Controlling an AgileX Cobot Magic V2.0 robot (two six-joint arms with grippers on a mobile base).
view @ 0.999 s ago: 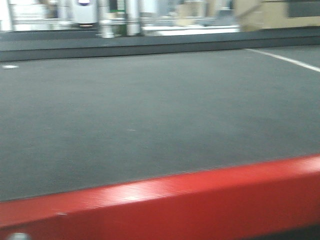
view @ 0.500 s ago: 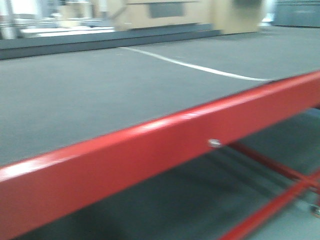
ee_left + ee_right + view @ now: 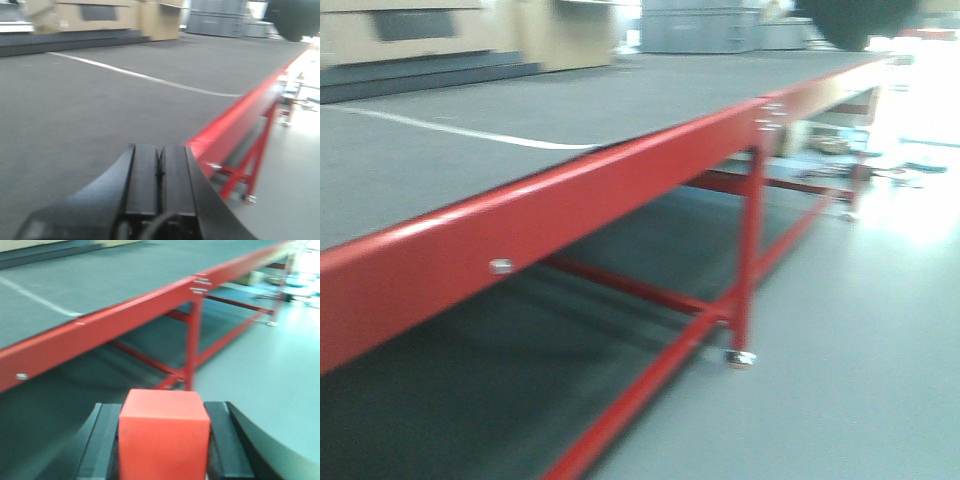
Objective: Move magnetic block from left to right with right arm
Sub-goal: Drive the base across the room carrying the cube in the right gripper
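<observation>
The right gripper (image 3: 163, 408) was pinching the magnetic block (image 3: 163, 437); its two black fingers (image 3: 102, 440) pressed against the cube's left and right faces, and the bright red block filled the gap between them, its top face level and its edges sharp. Beyond the block, the right wrist view showed the table's red rail (image 3: 100, 325) running aslant, the dark mat (image 3: 125, 275) above it, a red leg (image 3: 194, 340) with cross braces below, and pale floor (image 3: 260, 380) to the right; what lay directly under the block could not be told.

The left gripper (image 3: 160, 167) was pressed together with nothing between its fingers; it hung over the dark mat (image 3: 75, 115), near the red rail (image 3: 235, 125); a white line (image 3: 145, 76) crossed the mat farther out.

The front-facing view was blurred; it showed the rail (image 3: 570, 195) with a small silver bolt (image 3: 501, 266), the white line (image 3: 470, 132) on the mat (image 3: 410, 175), a leg (image 3: 750, 250) ending in a caster (image 3: 741, 358), and the grey floor (image 3: 860, 340); neither gripper nor the block appeared there.
</observation>
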